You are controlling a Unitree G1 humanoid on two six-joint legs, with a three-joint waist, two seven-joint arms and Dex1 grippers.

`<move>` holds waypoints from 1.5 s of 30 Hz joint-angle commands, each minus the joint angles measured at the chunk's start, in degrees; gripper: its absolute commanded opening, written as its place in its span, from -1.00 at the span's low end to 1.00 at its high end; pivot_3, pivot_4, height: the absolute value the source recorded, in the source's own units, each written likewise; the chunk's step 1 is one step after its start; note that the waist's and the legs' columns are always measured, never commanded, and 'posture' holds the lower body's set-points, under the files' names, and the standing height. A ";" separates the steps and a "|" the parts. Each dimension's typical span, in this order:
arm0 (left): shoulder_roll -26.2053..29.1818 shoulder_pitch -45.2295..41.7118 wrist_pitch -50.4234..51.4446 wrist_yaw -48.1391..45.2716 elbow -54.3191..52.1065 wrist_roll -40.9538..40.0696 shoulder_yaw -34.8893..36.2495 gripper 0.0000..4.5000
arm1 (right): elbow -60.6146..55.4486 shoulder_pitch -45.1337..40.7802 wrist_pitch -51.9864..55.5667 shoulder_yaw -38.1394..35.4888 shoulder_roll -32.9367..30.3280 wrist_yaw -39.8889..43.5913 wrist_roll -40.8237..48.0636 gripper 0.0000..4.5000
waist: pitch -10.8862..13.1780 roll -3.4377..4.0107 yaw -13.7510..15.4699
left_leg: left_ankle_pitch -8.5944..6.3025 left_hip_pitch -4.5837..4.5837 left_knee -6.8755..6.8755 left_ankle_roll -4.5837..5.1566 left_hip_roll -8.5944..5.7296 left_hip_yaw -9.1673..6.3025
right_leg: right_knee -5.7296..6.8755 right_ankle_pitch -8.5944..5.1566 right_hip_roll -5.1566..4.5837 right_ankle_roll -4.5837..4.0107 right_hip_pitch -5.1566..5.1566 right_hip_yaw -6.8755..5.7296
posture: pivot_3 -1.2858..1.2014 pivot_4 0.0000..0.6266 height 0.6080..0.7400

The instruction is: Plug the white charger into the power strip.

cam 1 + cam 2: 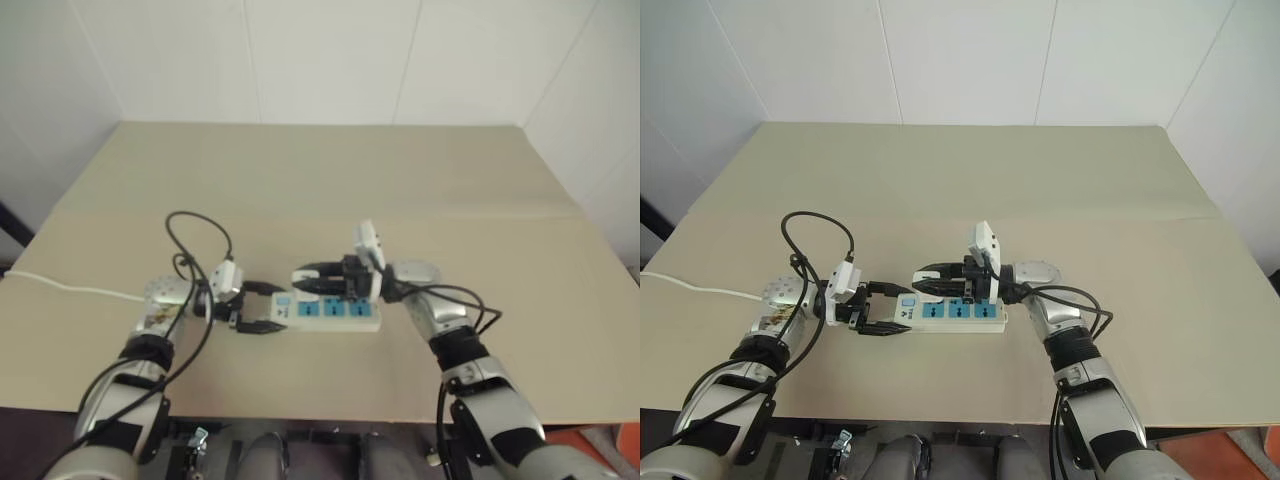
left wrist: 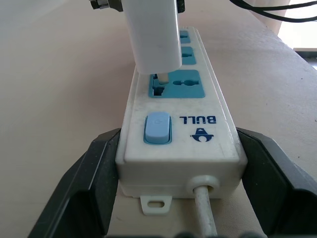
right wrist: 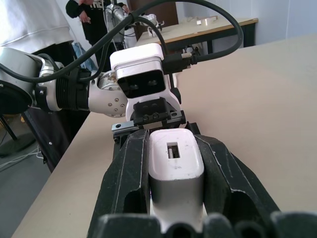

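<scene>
White glossy plastic throughout: the long narrow white power strip [image 2: 181, 144], hard-shelled with three blue-faced sockets and a pale blue end switch [image 2: 157, 128], lies flat on the matte tan table [image 1: 330, 170]. At its switch end the left gripper [image 2: 178, 183] straddles the strip, black fingers spread wide against both long sides, bracing it; a thin white cord [image 2: 204, 210] leaves that end. Just above the socket nearest the switch hangs the small rounded white charger [image 2: 153, 34], its prongs at the slot mouth, seemingly part-entered, not seated. The right gripper [image 3: 176, 198] is clamped on the charger's flat sides, port end [image 3: 173, 150] facing up. Judged: charger light, rigid, slick-skinned, likely to twist under push, so flat-side hold near the middle suits; strip light enough to skid, hence bracing. Beyond the strip, bare table runs to a white wall [image 1: 330, 60].
</scene>
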 commanded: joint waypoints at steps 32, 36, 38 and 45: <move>0.16 0.36 -0.01 -0.65 0.92 1.52 -1.22 0.43 | 4.64 1.60 -8.47 -0.83 0.39 3.31 -1.54 -0.48 | 0.00 0.00 -0.02 | 0.00 0.02 0.00 0.00 0.00 0.00 | 0.02 0.00 0.00 0.00 0.01 0.01 | 0.03 -0.52 1.00; 0.22 0.33 -0.05 -0.65 0.97 1.49 -1.25 0.43 | 5.64 2.43 -11.73 -0.09 0.24 3.70 -2.72 -0.48 | 0.00 0.00 -0.03 | 0.00 0.02 0.00 0.00 0.00 0.00 | 0.02 0.00 0.00 0.00 0.01 0.01 | 0.03 -0.52 1.00; 0.27 0.34 -0.05 -0.65 0.94 1.47 -1.26 0.43 | 6.23 2.55 -12.80 0.15 0.42 3.37 -3.22 -0.48 | 0.00 0.00 -0.02 | 0.00 0.03 0.00 0.00 0.01 0.00 | 0.02 0.00 0.00 0.00 0.02 0.01 | 0.03 -0.52 1.00; 0.42 0.39 0.13 -0.65 0.68 1.41 -1.39 0.43 | 8.80 2.19 -15.04 1.95 0.84 2.44 -6.08 -0.48 | -0.02 0.01 -0.04 | 0.00 0.08 0.00 0.00 0.00 0.00 | 0.02 0.00 0.01 0.00 0.06 0.01 | 0.03 -0.52 1.00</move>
